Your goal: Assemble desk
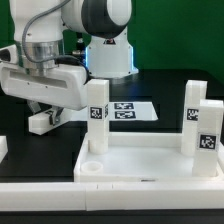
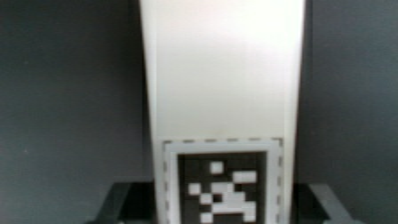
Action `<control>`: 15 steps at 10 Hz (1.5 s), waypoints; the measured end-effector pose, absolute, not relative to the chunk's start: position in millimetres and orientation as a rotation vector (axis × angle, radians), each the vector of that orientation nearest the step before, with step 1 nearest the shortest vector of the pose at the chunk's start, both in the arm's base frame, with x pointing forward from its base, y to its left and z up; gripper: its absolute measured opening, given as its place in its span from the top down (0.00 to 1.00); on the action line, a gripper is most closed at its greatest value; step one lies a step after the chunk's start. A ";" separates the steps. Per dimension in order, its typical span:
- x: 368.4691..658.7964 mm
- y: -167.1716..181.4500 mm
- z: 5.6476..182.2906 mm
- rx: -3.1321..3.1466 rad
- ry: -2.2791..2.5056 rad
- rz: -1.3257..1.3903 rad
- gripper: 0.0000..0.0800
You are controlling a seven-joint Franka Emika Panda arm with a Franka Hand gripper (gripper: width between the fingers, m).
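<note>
Desk top (image 1: 150,160), largest part of the kit: a white, rimmed, tray-like rectangle lying flat on the dark tabletop (image 1: 30,185) at the near side of the exterior view. It reads as rigid moulded plastic, probably light, smooth and somewhat slippery; its broad flat shape suggests it is better pushed or held by the rim than lifted. A round corner socket (image 1: 91,171) at its near-left corner stands empty. The tray floor appears to hold no loose parts.

Legs, blocky and square in section, each bearing a black-and-white tag. One leg (image 1: 97,117) stands upright at the far-left corner of the top; two further legs (image 1: 203,128) stand upright close together at the exterior view's right, though whether they are seated in sockets cannot be told. Such stiff, flat-sided blocks should be gripped across two opposite faces near mid-height.

Small white part (image 1: 38,121), held in the gripper just above the tabletop to the left, beyond the top.

Marker board (image 1: 128,110), flat on the tabletop at the far side.

Gripper (image 1: 92,100), level with the far-left leg; in the wrist view the small white part (image 2: 221,110) fills the frame with dark fingers (image 2: 128,205) flanking its tagged end. The fingers are closed on it.
</note>
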State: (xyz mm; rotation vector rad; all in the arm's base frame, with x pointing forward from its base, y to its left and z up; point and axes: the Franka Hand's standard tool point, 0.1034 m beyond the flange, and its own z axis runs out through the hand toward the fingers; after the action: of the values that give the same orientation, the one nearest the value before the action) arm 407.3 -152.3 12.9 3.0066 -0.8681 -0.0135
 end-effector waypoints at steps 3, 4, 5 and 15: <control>428.7 -153.6 10.3 2.996 -0.869 0.015 0.64; 425.7 -153.3 9.8 3.001 -0.871 -0.004 0.64; 425.1 -151.3 10.1 3.025 -0.891 -0.066 0.64; 459.9 -171.4 31.1 3.143 -0.776 -1.232 0.19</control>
State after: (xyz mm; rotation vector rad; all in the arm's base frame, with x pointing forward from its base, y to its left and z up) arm 459.9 -171.4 31.1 3.1432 -0.7758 -1.2316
